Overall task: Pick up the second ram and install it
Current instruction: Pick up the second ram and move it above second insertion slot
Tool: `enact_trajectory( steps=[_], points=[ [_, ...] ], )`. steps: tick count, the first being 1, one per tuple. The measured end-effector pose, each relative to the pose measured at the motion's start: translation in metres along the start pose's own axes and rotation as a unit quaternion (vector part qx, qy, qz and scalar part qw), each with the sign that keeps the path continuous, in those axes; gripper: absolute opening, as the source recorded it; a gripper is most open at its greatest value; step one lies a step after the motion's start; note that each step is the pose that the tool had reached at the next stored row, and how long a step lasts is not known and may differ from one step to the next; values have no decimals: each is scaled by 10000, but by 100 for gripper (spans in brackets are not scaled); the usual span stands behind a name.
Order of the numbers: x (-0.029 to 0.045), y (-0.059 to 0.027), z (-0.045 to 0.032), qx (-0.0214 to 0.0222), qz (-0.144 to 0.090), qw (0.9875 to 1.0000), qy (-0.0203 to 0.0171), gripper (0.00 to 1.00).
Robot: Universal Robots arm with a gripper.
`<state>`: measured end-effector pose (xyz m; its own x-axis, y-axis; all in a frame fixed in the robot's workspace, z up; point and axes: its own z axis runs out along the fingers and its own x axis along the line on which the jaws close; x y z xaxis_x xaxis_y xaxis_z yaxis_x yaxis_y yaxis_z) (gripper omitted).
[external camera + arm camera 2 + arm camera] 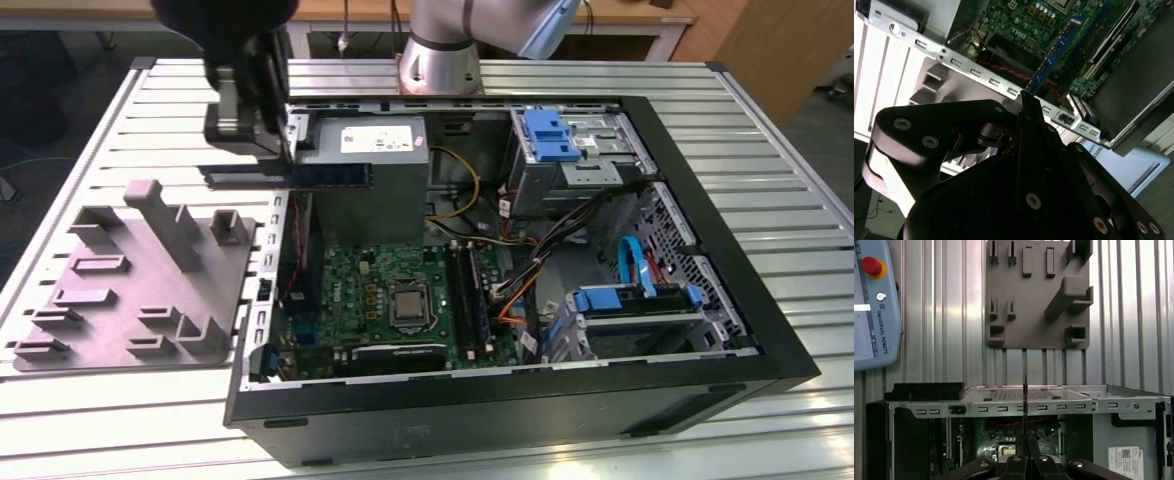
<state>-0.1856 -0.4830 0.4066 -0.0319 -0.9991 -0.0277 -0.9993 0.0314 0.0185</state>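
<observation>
One slatted metal table (774, 150) carries everything. On it lies an open computer case (534, 400), and just beside that, on the exterior view's left, a grey holding fixture (134, 290). Inside the case sit a grey power-supply box (360, 190) and the green motherboard (367, 285), whose long black slots (467, 285) run toward the case's near wall. The black gripper (1026, 107) hangs over the case rim on the exterior view's left, between fixture and power supply. Its fingers are pressed together on the second ram (1054, 55), which is off the fixture and in the air, jutting out past the fingertips. In the exterior view the stick's long axis lies across the picture, roughly crosswise to the slots. The slots lie lower and toward that view's right, well apart from it. A teach pendant (874, 305) rests on the table to the left of the fixture in the first wrist view, and a wooden desk (641, 15) stands behind the table.
</observation>
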Motion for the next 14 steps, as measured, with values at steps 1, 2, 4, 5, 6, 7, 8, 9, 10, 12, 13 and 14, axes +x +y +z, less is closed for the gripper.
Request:
enact_trajectory(
  steps=[1, 2, 4, 5, 6, 7, 8, 9, 10, 12, 13, 14],
  points=[
    [-1, -44, 2, -1, -1, 10000, 1, 12],
    [-2, -88, 5, -2, -1, 10000, 1, 12],
    [-5, -178, 11, -4, -2, 10000, 0, 12],
    [-7, -219, 13, -5, -3, 10000, 0, 12],
    [-8, -259, 15, -5, -4, 10000, 0, 12],
    [-9, -300, 18, -6, -4, 10000, 0, 12],
    [-10, -342, 20, -7, -4, 10000, 0, 12],
    [-11, -386, 22, -8, -5, 10000, 1, 12],
    [-13, -429, 25, -9, -5, 10000, 1, 12],
    [-16, -519, 32, -11, -6, 10000, 1, 12],
    [-17, -564, 35, -12, -7, 10000, 1, 12],
    [-18, -611, 39, -13, -8, 10000, 1, 12]
  ],
)
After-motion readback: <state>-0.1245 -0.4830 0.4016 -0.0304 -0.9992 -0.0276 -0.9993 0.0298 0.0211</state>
